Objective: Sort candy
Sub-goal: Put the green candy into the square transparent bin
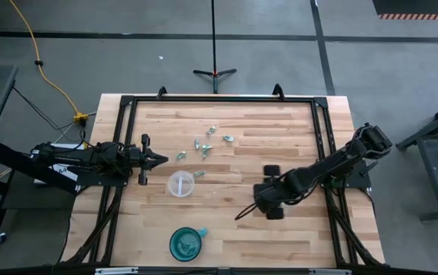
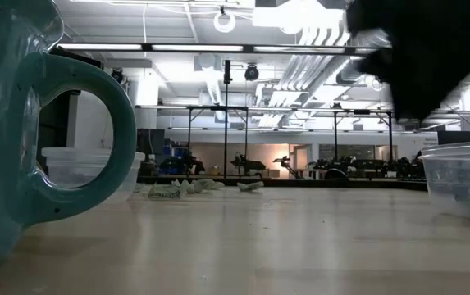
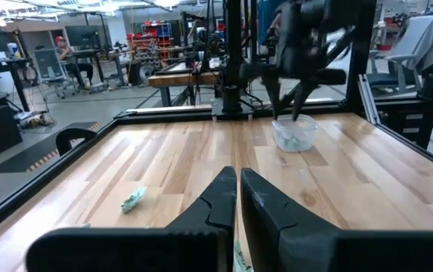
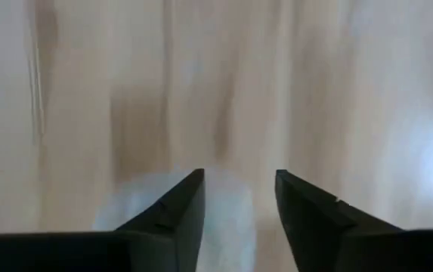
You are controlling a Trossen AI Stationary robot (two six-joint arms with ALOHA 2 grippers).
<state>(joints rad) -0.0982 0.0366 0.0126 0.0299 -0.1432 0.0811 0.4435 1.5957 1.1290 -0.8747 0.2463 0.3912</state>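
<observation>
The candy (image 1: 207, 143) is scattered on the worktop (image 1: 280, 130) at about one o'clock from the left pincer (image 1: 161, 159), whose fingers are slightly apart, empty; the right pincer (image 1: 268, 200), part-open over a clear cup (image 3: 294, 134), is farther off.

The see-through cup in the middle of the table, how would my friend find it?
Start at the wooden table seen from above, then find the scattered candy near its far middle. Just nearer than the sweets, beside the left gripper, stands the clear cup. Unlike the teal mug at the near edge, it is colourless and has no handle.
</observation>
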